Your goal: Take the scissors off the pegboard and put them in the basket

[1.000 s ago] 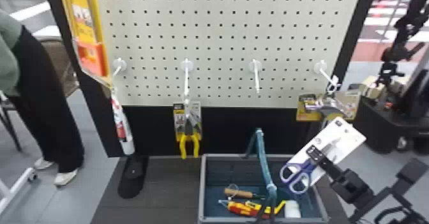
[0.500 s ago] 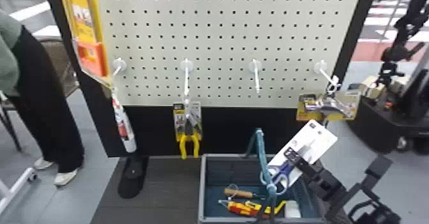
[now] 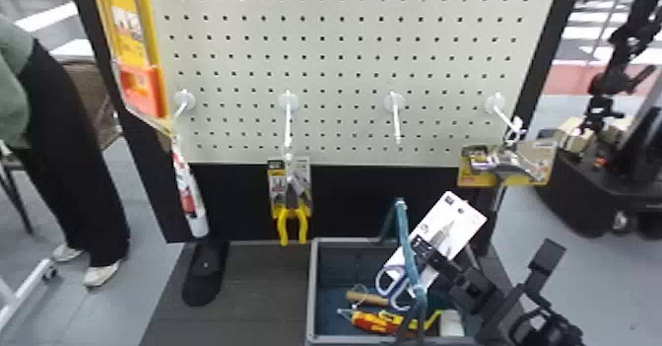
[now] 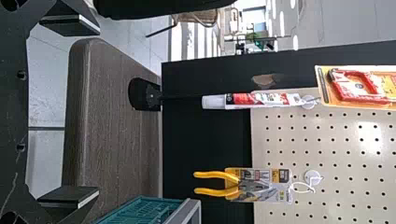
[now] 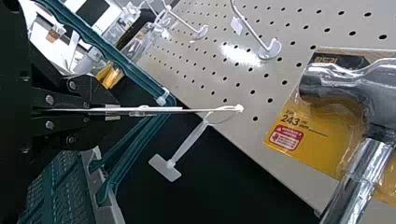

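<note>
Over the basket [image 3: 313, 287], on the right half of the dark surface [image 3: 256, 291], the carded scissors [image 3: 394, 277] hang tilted, blue-and-white handles lowest, white card slanting up toward the pegboard's [image 3: 345, 74] lower right corner. The right claw [image 3: 424, 252] is closed on them, its flat black fingers pressed together on the card. The basket's teal handle [image 3: 405, 241] stands upright and crosses in front of the scissors, the obstacle that catches my eye from here. Below, inside the grey rim, lie a wooden-handled tool [image 3: 367, 298], a red-and-yellow tool [image 3: 377, 322] and a small whitish block [image 3: 451, 323]. On the pegboard, a white-and-red tube [image 3: 191, 204] hangs near the lower left edge, beneath an orange-and-yellow package [image 3: 130, 44]; yellow-handled pliers [image 3: 292, 217] on their own card come next, then a white hook [image 3: 396, 118] juts out, and near the lower right edge a metal-headed hammer [image 3: 497, 161] hangs on a yellow card, above and beyond the scissors. The left claw [image 4: 97, 111] is spread wide, holding nothing, facing the pegboard's left side in the left wrist view. A rounded black piece [image 3: 204, 276] rests near the surface's back left corner. The surface has a wood grain, with grey floor [image 3: 586, 281] around it; a chair [image 3: 93, 101] stands beyond on the left, and dark machinery [image 3: 611, 172] on the right.
</note>
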